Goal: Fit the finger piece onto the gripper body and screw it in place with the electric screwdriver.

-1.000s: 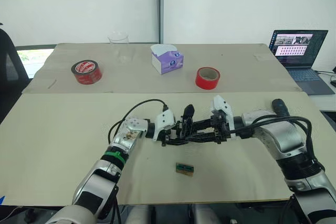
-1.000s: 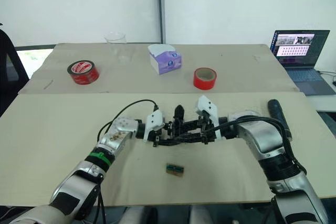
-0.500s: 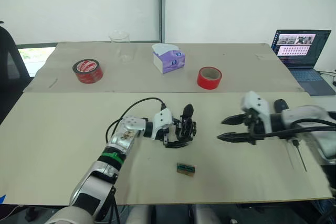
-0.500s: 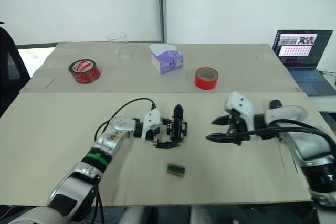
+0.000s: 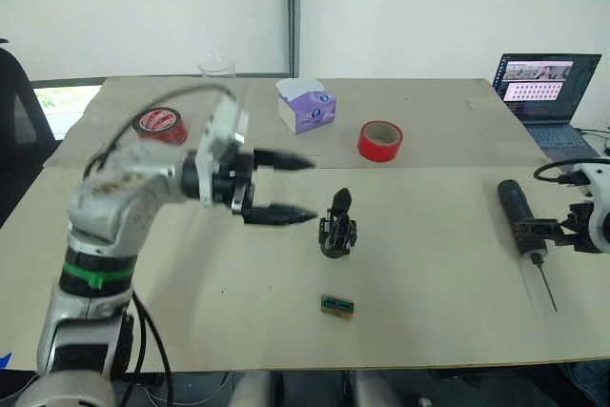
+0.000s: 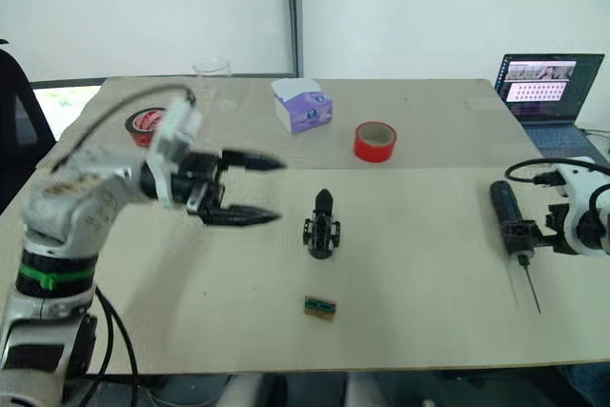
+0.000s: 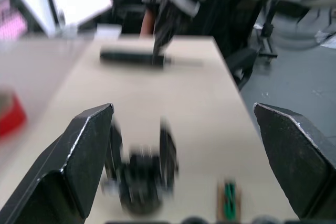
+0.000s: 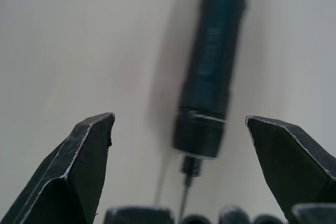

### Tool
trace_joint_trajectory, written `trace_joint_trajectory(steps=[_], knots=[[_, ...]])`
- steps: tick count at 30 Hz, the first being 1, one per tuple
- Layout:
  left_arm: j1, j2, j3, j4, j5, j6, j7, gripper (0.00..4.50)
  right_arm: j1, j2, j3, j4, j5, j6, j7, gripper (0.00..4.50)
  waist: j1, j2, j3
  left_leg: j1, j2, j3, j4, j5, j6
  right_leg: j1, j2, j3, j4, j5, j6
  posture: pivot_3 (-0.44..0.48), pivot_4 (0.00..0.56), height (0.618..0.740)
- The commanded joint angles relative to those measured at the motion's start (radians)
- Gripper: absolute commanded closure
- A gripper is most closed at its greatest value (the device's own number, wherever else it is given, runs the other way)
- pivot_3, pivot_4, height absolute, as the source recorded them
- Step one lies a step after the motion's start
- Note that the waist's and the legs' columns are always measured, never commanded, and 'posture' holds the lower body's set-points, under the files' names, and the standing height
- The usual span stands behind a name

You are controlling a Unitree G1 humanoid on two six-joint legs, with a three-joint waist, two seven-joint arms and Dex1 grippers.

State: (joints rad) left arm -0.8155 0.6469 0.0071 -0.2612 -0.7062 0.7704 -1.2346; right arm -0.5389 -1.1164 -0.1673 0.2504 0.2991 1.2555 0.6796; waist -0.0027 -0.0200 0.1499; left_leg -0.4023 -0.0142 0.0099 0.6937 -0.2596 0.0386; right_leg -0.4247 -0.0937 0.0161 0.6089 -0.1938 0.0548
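Right gripper agape, electric screwdriver bit — robotward

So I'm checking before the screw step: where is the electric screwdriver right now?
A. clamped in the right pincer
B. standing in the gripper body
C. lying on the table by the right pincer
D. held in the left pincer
C: the electric screwdriver lies flat on the table, with the open right pincer beside it, not closed on it.

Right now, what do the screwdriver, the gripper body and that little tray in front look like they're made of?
The electric screwdriver: dark barrel with a soft sheen, probably plastic or rubber-coated; its thin grey bit looks like metal. The gripper body: matte black, blocky, likely moulded or printed plastic. The small tray: green-brown, flat; too small to tell the material.
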Motion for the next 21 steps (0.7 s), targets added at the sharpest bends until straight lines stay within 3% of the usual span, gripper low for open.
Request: trace_joint_trajectory(steps=[1, 10, 11, 17, 21], knots=[[-0.020, 0.019, 0.006, -0.043, -0.035, 0.017, 0.007, 0.00, -0.054, 0.020, 0.046, 0.110, -0.045, -0.075, -0.016, 0.06, -0.010, 0.000, 0.000, 0.000, 0.000, 0.000, 0.000, 0.000, 0.000, 0.000, 0.000, 0.000, 0.000, 0.000, 0.000, 0.000, 0.150, 0.740], [-0.043, 0.043, 0.003, -0.059, -0.058, 0.012, 0.013, 0.00, -0.191, 0.097, 0.167, 0.346, -0.121, -0.196, 0.023, 0.06, -0.015, 0.004, 0.008, 0.001, 0.000, 0.002, 0.000, 0.000, 0.000, 0.000, 0.001, 0.002, 0.001, 0.000, 0.000, 0.000, 0.150, 0.740], [-0.043, 0.043, 0.003, -0.058, -0.058, 0.012, 0.015, 0.00, -0.197, 0.098, 0.173, 0.358, -0.124, -0.203, 0.029, 0.57, -0.012, 0.004, 0.008, 0.001, -0.001, 0.002, 0.000, 0.000, 0.000, 0.000, 0.001, 0.002, 0.001, 0.000, 0.000, 0.000, 0.150, 0.740], [-0.032, 0.038, -0.008, -0.065, -0.044, 0.001, 0.039, 0.00, -0.205, 0.072, 0.210, 0.350, -0.139, -0.222, 0.107, 2.54, -0.011, 0.004, 0.008, 0.000, -0.002, 0.001, 0.001, 0.000, 0.000, 0.000, -0.001, 0.002, 0.001, 0.000, 0.001, 0.000, 0.150, 0.740], [-0.043, 0.043, -0.016, -0.075, -0.051, 0.018, 0.057, 0.00, -0.146, -0.012, 0.267, 0.149, -0.084, -0.207, 0.304, 2.65, -0.010, 0.007, 0.010, 0.000, -0.002, 0.001, 0.000, 0.000, 0.000, 0.000, -0.001, 0.002, 0.001, 0.000, 0.001, 0.000, 0.150, 0.740]])
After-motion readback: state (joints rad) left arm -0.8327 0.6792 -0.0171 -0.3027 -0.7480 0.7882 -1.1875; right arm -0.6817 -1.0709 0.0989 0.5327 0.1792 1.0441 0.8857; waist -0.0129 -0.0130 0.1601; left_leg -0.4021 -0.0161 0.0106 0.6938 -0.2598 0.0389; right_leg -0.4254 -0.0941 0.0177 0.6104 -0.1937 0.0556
